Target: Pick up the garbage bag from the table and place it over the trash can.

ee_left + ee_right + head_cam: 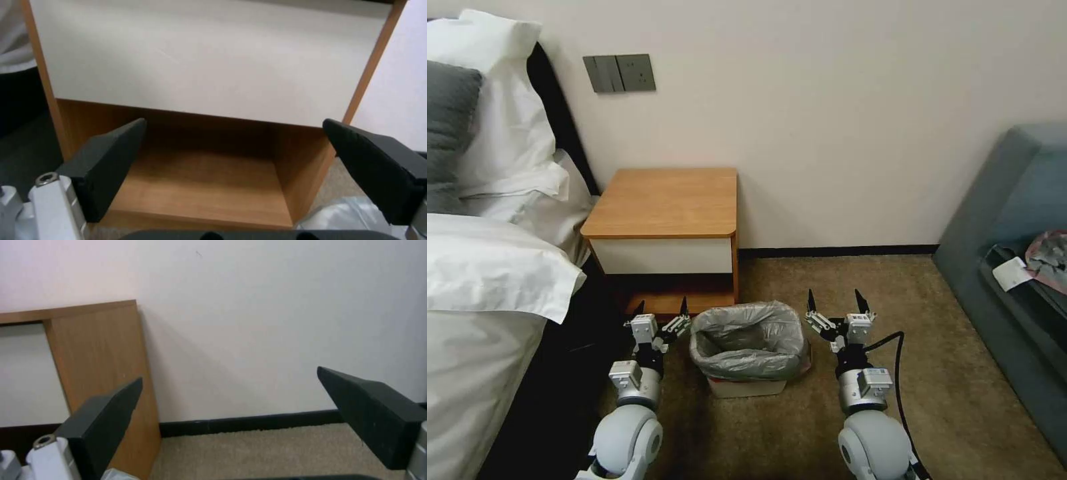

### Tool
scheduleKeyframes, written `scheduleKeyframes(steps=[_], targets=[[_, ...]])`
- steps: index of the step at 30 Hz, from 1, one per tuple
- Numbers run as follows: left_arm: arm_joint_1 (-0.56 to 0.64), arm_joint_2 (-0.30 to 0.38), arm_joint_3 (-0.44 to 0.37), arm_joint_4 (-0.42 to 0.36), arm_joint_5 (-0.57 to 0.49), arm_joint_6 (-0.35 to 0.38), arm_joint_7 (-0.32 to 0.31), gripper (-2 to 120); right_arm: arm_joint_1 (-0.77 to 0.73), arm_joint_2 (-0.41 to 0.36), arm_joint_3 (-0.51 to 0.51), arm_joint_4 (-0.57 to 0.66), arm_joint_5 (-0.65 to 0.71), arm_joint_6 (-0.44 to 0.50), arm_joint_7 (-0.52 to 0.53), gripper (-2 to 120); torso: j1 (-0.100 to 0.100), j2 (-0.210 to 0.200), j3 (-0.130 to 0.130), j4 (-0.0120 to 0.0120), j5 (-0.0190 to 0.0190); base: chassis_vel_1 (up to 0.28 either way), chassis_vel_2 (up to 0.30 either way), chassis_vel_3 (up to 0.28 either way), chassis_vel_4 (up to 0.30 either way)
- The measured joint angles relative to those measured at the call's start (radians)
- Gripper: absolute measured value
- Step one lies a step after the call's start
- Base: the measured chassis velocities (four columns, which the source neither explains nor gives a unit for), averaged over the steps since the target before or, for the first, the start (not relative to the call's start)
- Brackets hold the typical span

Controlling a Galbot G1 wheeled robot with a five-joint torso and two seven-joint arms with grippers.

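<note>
The garbage bag (752, 340) is seated in the trash can (747, 386), its silver-grey film folded outward over the whole rim and hanging down the walls; a pale pink edge shows at the right front corner. The mouth stands open and wrinkled. The can stands on the brown carpet (947, 373), just in front of the nightstand (664, 227), near that unit's right front corner.

The nightstand's tabletop (667, 200) is bare wood. Below the white drawer front (200, 60) is an open lower shelf (200, 186).

Left hand (660, 311) hovers just beside the can's left rim, jaws spread wide, holding nothing; in the left wrist view its fingers (106, 166) frame the shelf opening. Right hand (836, 302) hovers just beside the can's right rim, jaws equally wide and empty; its fingers (100, 426) face the wall and black baseboard (249, 423).

Clearances: the bed (487, 300) stands close on the left, leaving a narrow dark gap beside the left arm. To the right, open carpet runs to the grey-blue sofa (1014, 267), which carries a pink-and-grey bundle (1048, 259) touching a white card (1012, 273).
</note>
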Motion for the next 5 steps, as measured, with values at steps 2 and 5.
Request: scheduleKeyframes(steps=[2, 5], targets=[[0.000, 0.000, 0.000, 0.000, 0.000, 0.000, 0.000, 99, 0.000, 0.000, 0.000, 0.000, 0.000, 0.000, 0.000, 100, 0.000, 0.000, 0.000, 0.0000, 0.0000, 0.000, 0.000, 0.000, 0.000], [0.000, 0.000, 0.000, 0.000, 0.000, 0.000, 0.000, 99, 0.000, 0.000, 0.000, 0.000, 0.000, -0.001, 0.000, 100, 0.000, 0.000, 0.000, 0.0000, 0.0000, 0.000, 0.000, 0.000, 0.000]])
